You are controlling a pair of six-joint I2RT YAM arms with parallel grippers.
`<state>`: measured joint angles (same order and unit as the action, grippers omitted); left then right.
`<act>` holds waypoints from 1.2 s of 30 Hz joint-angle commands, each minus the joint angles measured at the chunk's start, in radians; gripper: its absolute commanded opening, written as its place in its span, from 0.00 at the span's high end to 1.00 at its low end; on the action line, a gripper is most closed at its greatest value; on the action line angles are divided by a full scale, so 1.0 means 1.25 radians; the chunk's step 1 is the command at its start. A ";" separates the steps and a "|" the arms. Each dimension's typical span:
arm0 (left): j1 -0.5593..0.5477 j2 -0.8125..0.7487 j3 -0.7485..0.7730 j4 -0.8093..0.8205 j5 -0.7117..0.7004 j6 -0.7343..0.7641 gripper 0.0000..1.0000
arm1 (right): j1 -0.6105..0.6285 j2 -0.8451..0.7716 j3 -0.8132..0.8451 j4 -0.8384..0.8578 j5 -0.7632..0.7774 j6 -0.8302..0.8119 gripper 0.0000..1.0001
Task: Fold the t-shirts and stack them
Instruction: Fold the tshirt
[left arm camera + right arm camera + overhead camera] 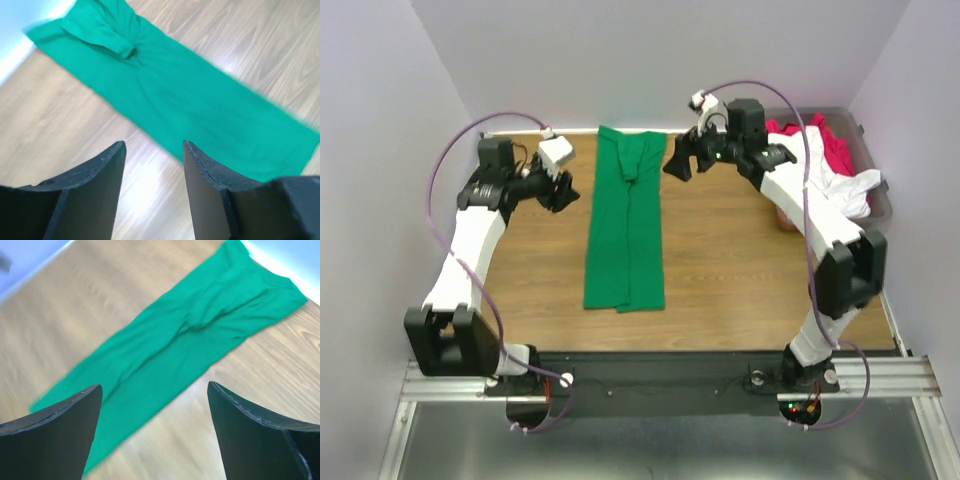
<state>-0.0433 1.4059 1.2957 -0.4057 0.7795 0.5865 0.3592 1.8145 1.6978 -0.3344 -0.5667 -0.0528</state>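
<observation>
Left pincer (the nearer) and right pincer are hovering spread and empty, flanking the green shirt point(626, 225), which is stretching nearward from the far edge of the counter point(740, 290).

The top external view looks steeply down from high behind the near edge, far enough off to take in the whole surface point(720, 280). The left wrist view sits low and close over the surface's left part, looking past its own jaws toward the green t-shirt point(190, 95). The right wrist view mirrors it from the right. All three views share that shirt and the wood beside it.
</observation>
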 commanded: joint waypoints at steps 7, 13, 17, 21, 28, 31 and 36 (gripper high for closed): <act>-0.031 -0.255 -0.381 -0.237 -0.005 0.637 0.41 | 0.267 -0.256 -0.425 -0.168 0.187 -0.395 0.37; -0.094 -0.334 -0.579 -0.198 -0.076 0.784 0.43 | 0.387 -0.247 -0.557 -0.060 0.213 -0.428 0.41; -0.140 -0.366 -0.649 -0.142 -0.100 0.806 0.44 | 0.423 -0.180 -0.564 -0.015 0.234 -0.457 0.41; -0.158 -0.336 -0.663 -0.101 -0.090 0.790 0.45 | 0.428 -0.158 -0.559 0.016 0.213 -0.463 0.39; -0.194 -0.278 -0.638 -0.079 -0.096 0.794 0.46 | 0.470 -0.140 -0.575 0.018 0.186 -0.483 0.40; -0.202 -0.256 -0.629 -0.078 -0.105 0.796 0.47 | 0.486 -0.146 -0.585 0.016 0.191 -0.487 0.41; -0.228 -0.233 -0.625 -0.067 -0.118 0.786 0.48 | 0.508 -0.141 -0.592 0.011 0.192 -0.499 0.43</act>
<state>-0.3016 1.1030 0.4740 -0.5022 0.6350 1.5639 0.9710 1.6333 0.9714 -0.3550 -0.3149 -0.6437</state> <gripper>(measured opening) 0.523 0.587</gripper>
